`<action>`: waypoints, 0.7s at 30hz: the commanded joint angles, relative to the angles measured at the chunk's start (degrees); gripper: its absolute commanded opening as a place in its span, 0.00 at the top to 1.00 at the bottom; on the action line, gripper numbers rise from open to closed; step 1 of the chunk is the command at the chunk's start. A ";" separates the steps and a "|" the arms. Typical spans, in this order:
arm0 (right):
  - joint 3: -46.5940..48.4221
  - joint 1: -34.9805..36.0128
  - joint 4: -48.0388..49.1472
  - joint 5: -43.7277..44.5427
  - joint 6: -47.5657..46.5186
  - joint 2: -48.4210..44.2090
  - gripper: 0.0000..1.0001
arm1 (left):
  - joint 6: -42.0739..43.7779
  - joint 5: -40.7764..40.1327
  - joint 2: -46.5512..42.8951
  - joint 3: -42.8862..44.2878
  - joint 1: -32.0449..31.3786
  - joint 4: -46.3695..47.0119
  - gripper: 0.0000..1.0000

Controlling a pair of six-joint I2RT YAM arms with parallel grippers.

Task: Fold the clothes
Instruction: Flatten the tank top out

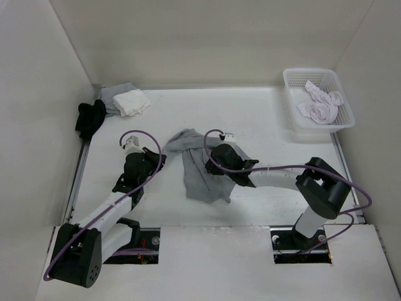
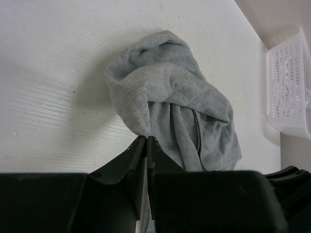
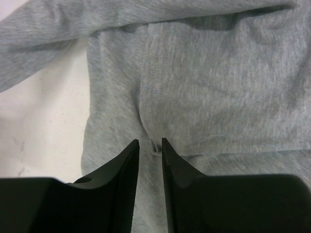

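Observation:
The grey clothes (image 1: 199, 179) lie crumpled in the middle of the white table, one part drawn out toward the left. In the left wrist view my left gripper (image 2: 146, 138) is shut on an edge of the clothes (image 2: 165, 87), which bunch up just beyond the fingertips. From above, the left gripper (image 1: 161, 157) is at the garment's left end. My right gripper (image 1: 212, 164) is over the middle of the cloth. In its wrist view the right gripper (image 3: 150, 141) has its jaws apart, with a small pucker of the clothes (image 3: 218, 87) between the tips.
A white basket (image 1: 294, 119) at the back right holds a white-and-pink garment (image 1: 321, 103); the basket (image 2: 286, 87) also shows in the left wrist view. A black garment (image 1: 91, 117) and a white cloth (image 1: 131, 101) lie at the back left. Walls enclose the table.

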 commanded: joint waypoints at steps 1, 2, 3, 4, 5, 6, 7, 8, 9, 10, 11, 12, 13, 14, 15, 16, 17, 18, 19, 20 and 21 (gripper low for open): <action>-0.78 -0.80 4.69 -1.75 0.66 -2.12 0.72 | -0.31 1.06 0.22 -0.34 -0.30 3.45 0.96; -0.78 -0.88 4.60 -1.84 0.75 -1.77 0.72 | -0.31 1.06 0.31 -0.43 -0.30 3.45 0.96; -0.87 -0.89 4.34 -1.84 0.75 -1.68 0.73 | -0.31 1.06 0.31 -0.43 -0.30 3.45 0.96; -0.95 -0.89 4.33 -1.75 0.75 -1.59 0.74 | -0.31 1.06 0.31 -0.43 -0.30 3.45 0.96; -1.22 -0.97 4.33 -1.84 0.93 -1.59 0.74 | -0.31 1.06 0.31 -0.43 -0.30 3.45 0.96; -1.57 -0.97 4.42 -1.92 1.10 -1.59 0.75 | -0.31 1.06 0.22 -0.43 -0.30 3.45 0.96; -1.83 -0.97 4.25 -1.92 1.11 -1.68 0.75 | -0.31 1.15 0.31 -0.43 -0.22 3.45 0.96; -1.92 -0.97 4.16 -2.01 1.11 -1.77 0.75 | -0.31 1.15 0.31 -0.43 -0.13 3.45 0.96; -2.10 -0.97 3.98 -1.93 1.19 -1.86 0.75 | -0.31 1.15 0.48 -0.43 -0.13 3.45 0.96; -2.27 -1.15 3.81 -1.92 1.19 -1.86 0.74 | -0.31 1.15 0.57 -0.35 -0.13 3.54 0.96; -2.36 -1.24 3.72 -2.01 1.19 -1.77 0.74 | -0.31 1.15 0.66 -0.26 -0.22 3.63 0.96; -2.36 -1.32 3.63 -2.10 1.19 -1.59 0.74 | -0.31 1.15 0.66 -0.26 -0.30 3.71 0.96; -2.36 -1.41 3.54 -2.19 1.11 -1.51 0.74 | -0.31 1.15 0.66 -0.17 -0.30 3.72 0.96; -2.54 -1.50 3.54 -2.28 1.11 -1.50 0.74 | -0.31 1.15 0.66 -0.17 -0.30 3.72 0.96; -2.62 -1.50 3.80 -2.28 1.11 -1.50 0.76 | -0.31 1.15 0.57 -0.17 -0.30 3.72 0.96; -2.80 -1.50 4.07 -2.28 1.19 -1.77 0.77 | -0.31 1.15 0.49 -0.17 -0.30 3.72 0.96; -2.98 -1.50 4.42 -2.19 1.19 -2.12 0.78 | -0.31 1.15 0.49 -0.26 -0.30 3.72 0.96; -3.06 -1.50 4.94 -2.01 1.02 -2.38 0.78 | -0.31 1.15 0.49 -0.26 -0.30 3.72 0.96; -3.15 -1.50 5.21 -1.75 0.93 -2.56 0.78 | -0.31 1.15 0.49 -0.26 -0.30 3.72 0.96; -3.15 -1.67 5.47 -1.49 0.84 -2.56 0.77 | -0.31 1.15 0.57 -0.26 -0.30 3.72 0.96; -3.07 -2.02 5.74 -1.57 0.67 -2.30 0.76 | -0.40 1.15 0.57 -0.26 -0.30 3.72 0.96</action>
